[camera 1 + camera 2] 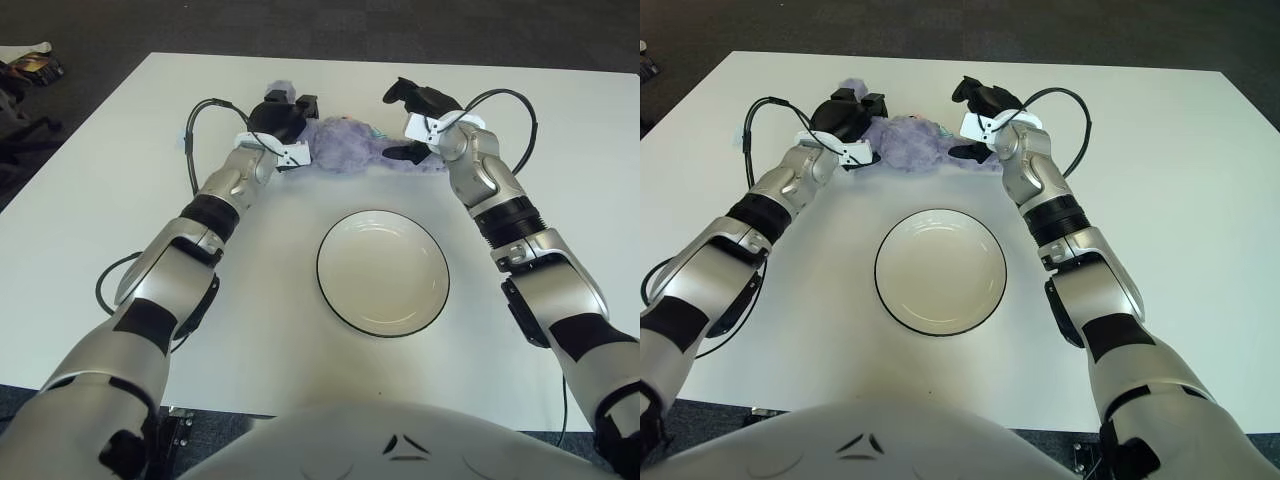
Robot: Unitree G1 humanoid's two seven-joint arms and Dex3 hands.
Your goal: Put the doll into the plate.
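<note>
1. Lying on the far part of the white table (120,200) is the purple plush doll (345,143), well beyond the plate (382,272) and not touching it.
2. The left hand (280,118) is pressing against the doll's left end, its dark fingers curling around the fluffy fabric there; the fingers are looking closed on the doll, though the doll's body is still sitting on the table surface.
3. The right hand (412,122) is sitting at the doll's right end, with one finger (405,93) reaching up and over and another (405,153) lying low near the table beside the plush, so the hand is standing partly spread around that end; whether it is actually gripping the doll I cannot tell.
4. The plate is lying empty in the middle of the table, nearer the robot than the doll, between the two forearms; it is white with a thin dark rim.
5. Black cables (195,140) are looping away from each wrist over the table, one beside the left forearm and one (520,120) arching to the right of the right forearm.
6. Dark carpeted floor (300,25) is showing past the table's far edge, with some small objects (30,65) lying on it at the upper left.
</note>
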